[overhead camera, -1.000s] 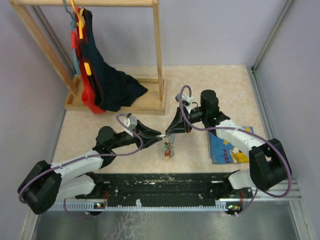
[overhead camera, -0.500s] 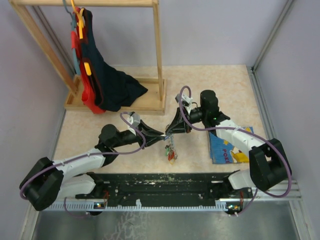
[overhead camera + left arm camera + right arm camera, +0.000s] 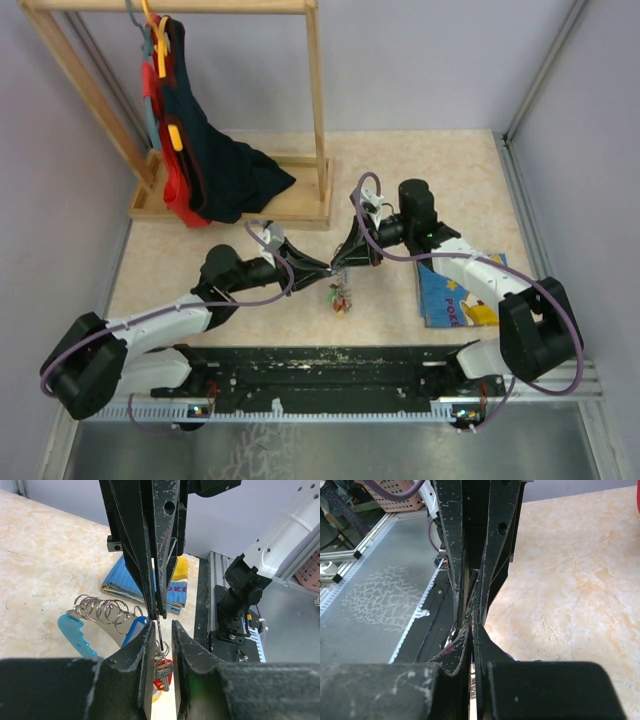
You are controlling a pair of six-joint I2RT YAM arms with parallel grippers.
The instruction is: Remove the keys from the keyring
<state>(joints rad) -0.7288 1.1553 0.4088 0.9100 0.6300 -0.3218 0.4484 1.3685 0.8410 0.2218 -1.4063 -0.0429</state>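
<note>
My right gripper (image 3: 342, 267) is shut on the keyring's thin dark strap and holds the bunch well above the table. The keys (image 3: 341, 298) hang below it as a small red, green and yellow cluster. In the left wrist view the right gripper (image 3: 158, 613) comes down from the top. A silver key with a red head (image 3: 162, 672) hangs between my left gripper's (image 3: 162, 630) jaws, which stand slightly apart around the strap. The keyring's chain of silver rings (image 3: 102, 610) and its light-blue patch (image 3: 75, 632) trail to the left. In the right wrist view my right gripper (image 3: 471, 626) is pinched tight, tip to tip with the left one.
A folded blue cloth lies on the table right of the grippers; it also shows in the left wrist view (image 3: 120, 580). A wooden clothes rack (image 3: 318, 110) with dark and red garments (image 3: 215, 170) stands at the back left. A black rail (image 3: 330, 365) runs along the near edge.
My left gripper has moved only slightly, staying at the right gripper's tips. The hanging keys have swung slightly. The right arm has hardly moved.
</note>
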